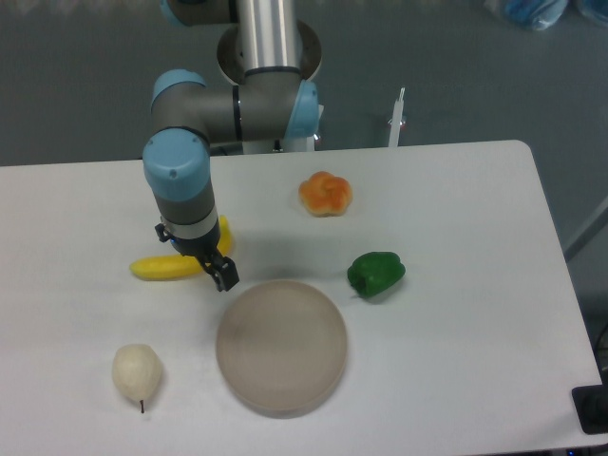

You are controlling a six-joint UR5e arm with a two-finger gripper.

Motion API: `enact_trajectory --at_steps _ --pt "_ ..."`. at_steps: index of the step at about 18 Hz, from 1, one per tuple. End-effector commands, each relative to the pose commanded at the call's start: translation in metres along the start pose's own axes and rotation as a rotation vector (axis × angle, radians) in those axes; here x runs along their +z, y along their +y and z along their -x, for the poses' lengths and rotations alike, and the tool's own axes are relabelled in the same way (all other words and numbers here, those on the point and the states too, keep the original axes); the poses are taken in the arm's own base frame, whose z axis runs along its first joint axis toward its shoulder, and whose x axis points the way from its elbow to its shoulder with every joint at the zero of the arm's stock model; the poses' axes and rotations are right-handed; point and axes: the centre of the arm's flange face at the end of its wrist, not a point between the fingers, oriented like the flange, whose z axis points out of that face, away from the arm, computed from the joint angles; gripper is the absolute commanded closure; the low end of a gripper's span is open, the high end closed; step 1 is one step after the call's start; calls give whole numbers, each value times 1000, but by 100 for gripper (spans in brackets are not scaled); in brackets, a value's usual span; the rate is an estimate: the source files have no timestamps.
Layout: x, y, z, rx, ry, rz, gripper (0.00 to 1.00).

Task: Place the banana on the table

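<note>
Clearly the banana (169, 267) lies on the table (456, 209), hand (220, 274) beside it, grip open.

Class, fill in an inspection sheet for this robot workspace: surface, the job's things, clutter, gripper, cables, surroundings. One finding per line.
Surface: white matte table, rounded corners.
Job's things: slim yellow plastic banana lying on the table, left of centre.
Clutter: round grey-beige plate, pale cream pear, green pepper, lumpy orange fruit.
Gripper: black two-finger gripper at the banana; grip open.
Cables: dark cable at the right edge.
Surroundings: dark grey floor.
</note>
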Motion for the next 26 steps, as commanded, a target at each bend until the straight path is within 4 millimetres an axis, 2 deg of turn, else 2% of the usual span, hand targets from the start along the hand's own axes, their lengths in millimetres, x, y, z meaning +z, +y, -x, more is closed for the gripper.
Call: enact_trajectory --at_steps 1,3,4,6,7,9,11,12,17,19,26 --pt "-5 18 34 -38 -26 -1 0" --pt "-4 52 87 -38 -39 1 0" --pt "-6 70 112 -8 -41 0 0" --pt "-2 104 148 42 -42 9 0" --pt "-5 121 175 65 -58 12 0" --pt "-19 124 203 89 -89 11 0" --pt "-7 135 232 70 -24 41 0" --pt "3 132 243 70 -2 49 0" --pt "53 126 269 72 42 68 0" --pt "52 124 274 72 38 65 0" --pt "56 125 272 74 34 64 0"
